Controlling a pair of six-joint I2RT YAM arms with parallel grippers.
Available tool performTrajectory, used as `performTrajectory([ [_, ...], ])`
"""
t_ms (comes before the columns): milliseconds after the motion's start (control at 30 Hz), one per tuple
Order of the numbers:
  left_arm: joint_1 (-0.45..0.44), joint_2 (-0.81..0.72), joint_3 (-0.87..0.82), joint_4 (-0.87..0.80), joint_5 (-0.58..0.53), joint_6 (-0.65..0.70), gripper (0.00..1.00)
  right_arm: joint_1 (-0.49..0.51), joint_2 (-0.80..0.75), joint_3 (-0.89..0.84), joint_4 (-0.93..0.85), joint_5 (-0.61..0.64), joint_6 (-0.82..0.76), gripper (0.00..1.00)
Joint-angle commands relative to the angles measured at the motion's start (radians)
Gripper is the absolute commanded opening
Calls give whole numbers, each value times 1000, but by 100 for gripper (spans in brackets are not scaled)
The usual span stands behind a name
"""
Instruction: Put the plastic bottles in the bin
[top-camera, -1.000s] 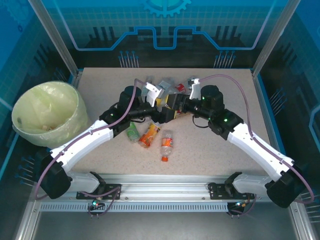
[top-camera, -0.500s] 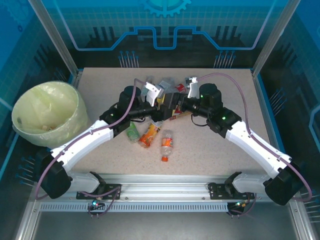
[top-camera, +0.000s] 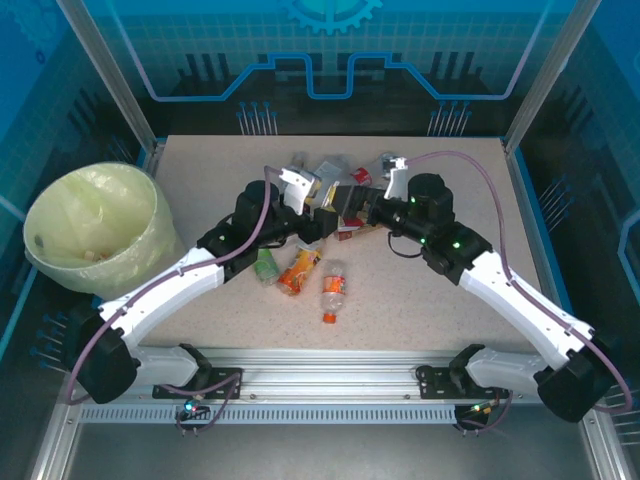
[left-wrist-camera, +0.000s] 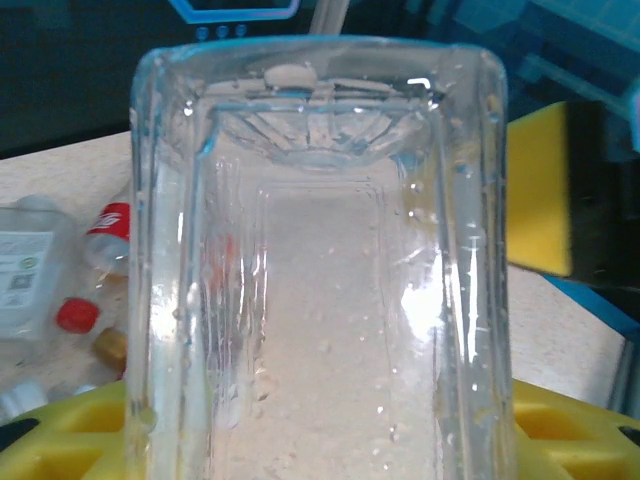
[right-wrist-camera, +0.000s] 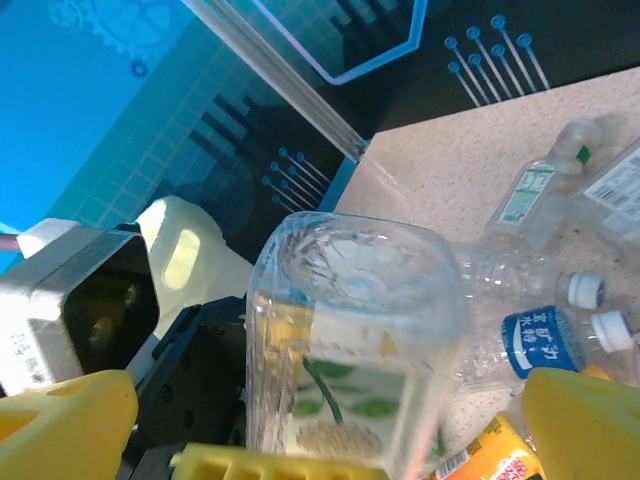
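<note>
Bin (top-camera: 95, 225) sits beside the desk's (top-camera: 420, 290) left edge, contents unclear. The left pincer (top-camera: 320, 220) clamps a clear square bottle (left-wrist-camera: 320, 260) above mid-desk, far from the bin, while the right pincer (right-wrist-camera: 325, 410) gapes around it. The green bottle (top-camera: 266, 267), orange bottle (top-camera: 298, 270), red-capped bottle (top-camera: 334, 290) and far cluster (top-camera: 335, 168) are still to bin, so most work looks undone.

left arm (top-camera: 170, 285), jaws clamped; right arm (top-camera: 520, 300), jaws spread wide
</note>
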Motion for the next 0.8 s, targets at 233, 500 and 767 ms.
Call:
performTrajectory([
  [233, -2, -222, 78, -236, -459, 100, 44, -4, -109, -48, -37, 200, -107, 100],
  [500, -1, -272, 288, -493, -840, 275, 44, -6, -147, -112, 22, 282, -151, 100],
  [767, 104, -235, 402, -470, -1088, 396, 43, -24, -147, -121, 17, 329, -116, 100],
])
